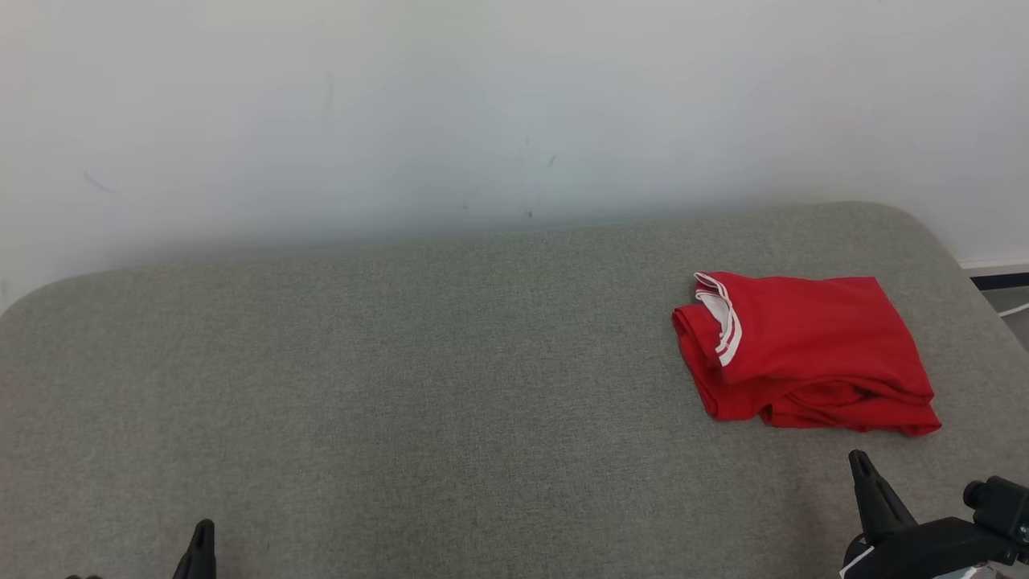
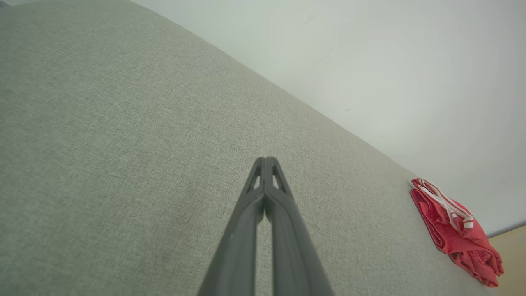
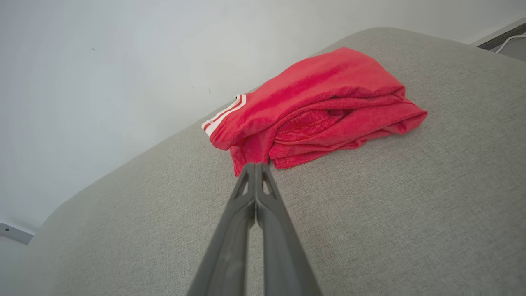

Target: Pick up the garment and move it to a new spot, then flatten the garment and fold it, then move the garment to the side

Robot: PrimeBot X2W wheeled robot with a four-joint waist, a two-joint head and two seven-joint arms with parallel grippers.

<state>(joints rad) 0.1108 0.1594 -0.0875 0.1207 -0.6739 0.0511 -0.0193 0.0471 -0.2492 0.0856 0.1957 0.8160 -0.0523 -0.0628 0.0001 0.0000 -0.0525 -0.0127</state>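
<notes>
Jaws on both arms: pressed fully together, nothing between them. Left jaws: the two dark fingers (image 2: 242, 230) meet at the tips and hang over bare grey fabric of the table (image 1: 402, 362). The head view catches one left finger tip (image 1: 201, 551) at the lower left edge. Right jaws: fingers (image 3: 228, 246) likewise closed tip to tip and empty, pointing toward the cloth.

Garment (image 1: 804, 354): red, with white-striped trim at one end. It is folded into a rough rectangle, loose layers bunched along the edge nearest the right jaws. It lies on the table just ahead of the right jaws, near their tips but apart from them in the head view. In the right wrist view the tips line up with the near edge of the garment (image 3: 320, 107); contact cannot be told there. It is well apart from the left jaws, far off to their right, near the table's corner.

White wall (image 1: 482, 104) stands behind the table. Past the corner beyond the garment is a strip of floor (image 1: 1013, 314) with a white cable (image 3: 509, 40).
</notes>
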